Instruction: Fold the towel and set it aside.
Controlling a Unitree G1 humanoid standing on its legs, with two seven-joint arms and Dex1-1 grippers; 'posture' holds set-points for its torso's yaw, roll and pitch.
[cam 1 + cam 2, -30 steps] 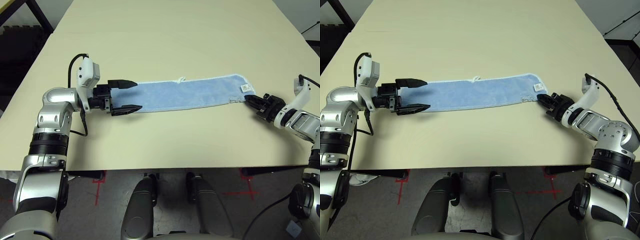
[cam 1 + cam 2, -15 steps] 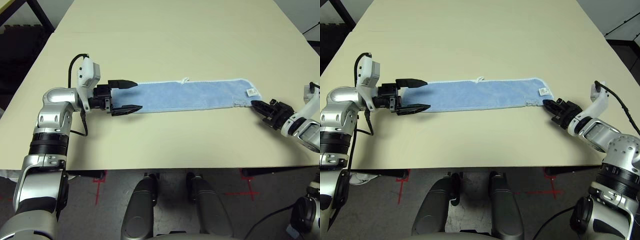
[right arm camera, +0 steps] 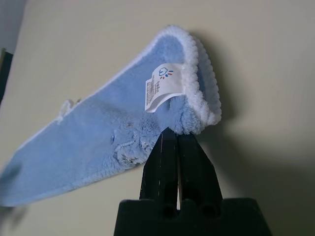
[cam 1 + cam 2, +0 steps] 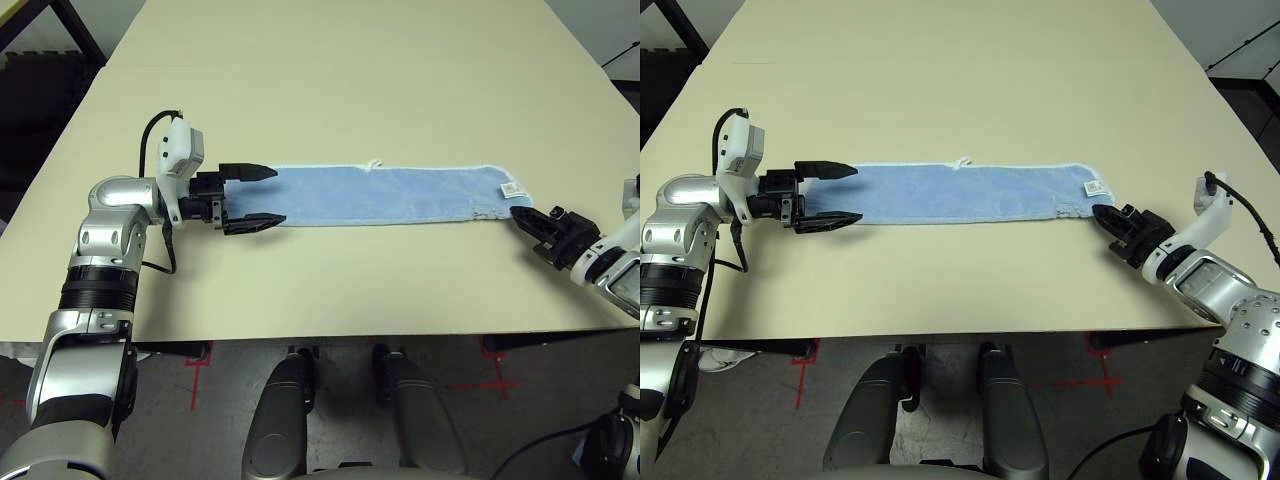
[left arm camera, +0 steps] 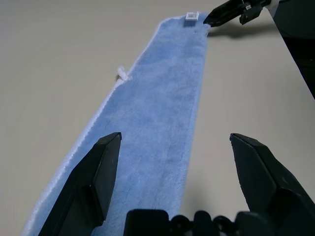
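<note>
Pulled straighter, the towel (image 4: pixel 385 194) lies as a long strip between my gaping left pincer (image 4: pixel 254 198) and closed right pincer (image 4: pixel 524 216); end-to-end folding remains.

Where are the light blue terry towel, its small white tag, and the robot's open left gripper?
Light blue terry towel (image 4: pixel 385 193), left eye view, mid-cloth.
Small white tag (image 3: pixel 161 88), right wrist view, its printed face.
Left gripper (image 4: pixel 262 196), left eye view, between fingertips.

Head stereo overhead; wrist cameras face towel (image 4: pixel 385 193) lengthwise.
</note>
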